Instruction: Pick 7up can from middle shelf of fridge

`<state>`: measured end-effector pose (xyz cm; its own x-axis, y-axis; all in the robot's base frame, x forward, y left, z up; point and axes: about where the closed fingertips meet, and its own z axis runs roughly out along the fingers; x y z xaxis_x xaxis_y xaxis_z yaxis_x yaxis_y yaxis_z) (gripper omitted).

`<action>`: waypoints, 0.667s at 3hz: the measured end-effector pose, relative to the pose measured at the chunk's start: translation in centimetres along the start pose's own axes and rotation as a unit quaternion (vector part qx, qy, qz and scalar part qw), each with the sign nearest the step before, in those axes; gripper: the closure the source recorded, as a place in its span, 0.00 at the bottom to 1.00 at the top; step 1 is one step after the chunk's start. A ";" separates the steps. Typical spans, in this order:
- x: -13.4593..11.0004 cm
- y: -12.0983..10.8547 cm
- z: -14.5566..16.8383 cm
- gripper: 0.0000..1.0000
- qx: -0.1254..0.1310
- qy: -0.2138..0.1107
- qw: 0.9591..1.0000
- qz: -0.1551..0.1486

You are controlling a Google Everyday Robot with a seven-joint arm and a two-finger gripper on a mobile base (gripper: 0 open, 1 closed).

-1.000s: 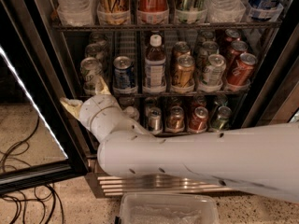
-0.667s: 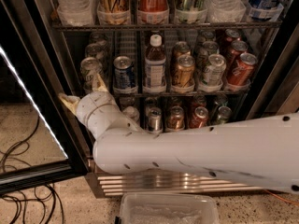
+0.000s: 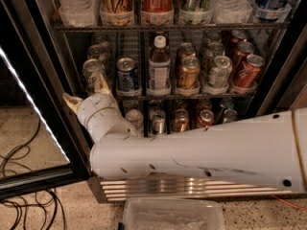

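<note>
The fridge (image 3: pixel 38 56) stands open, with its glass door (image 3: pixel 33 128) swung out to the left. The middle shelf (image 3: pixel 168 96) is a dark wire rack of cans in white cup holders. The 7up can (image 3: pixel 91 70), silvery with green markings, stands in the leftmost lane at the front. My gripper (image 3: pixel 86 92) is just below and in front of that can, on the end of my white arm (image 3: pixel 201 147). It is open, with one cream fingertip (image 3: pixel 103 83) against the can's lower right and the other out to the left.
On the middle shelf stand a blue can (image 3: pixel 127 75), a labelled bottle (image 3: pixel 158 68), a gold-brown can (image 3: pixel 188 73), a silver-green can (image 3: pixel 219 72) and a red can (image 3: pixel 247 71). Bottles fill the top rack and cans the bottom rack. A clear plastic bin (image 3: pixel 172 217) and cables (image 3: pixel 24 200) lie on the floor.
My wrist has shifted slightly left and the forearm has risen a little. The gripper stays by the leftmost can, and the cans have not moved.
</note>
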<state>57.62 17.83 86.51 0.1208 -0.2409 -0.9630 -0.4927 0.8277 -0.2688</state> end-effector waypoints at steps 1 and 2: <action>0.7 -0.4 -0.1 0.35 0.026 0.007 1.000 -0.003; 1.4 -1.0 -0.1 0.35 0.043 0.018 0.999 0.000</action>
<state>58.18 16.63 85.38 0.0899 -0.2579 -0.9620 -0.4158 0.8680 -0.2715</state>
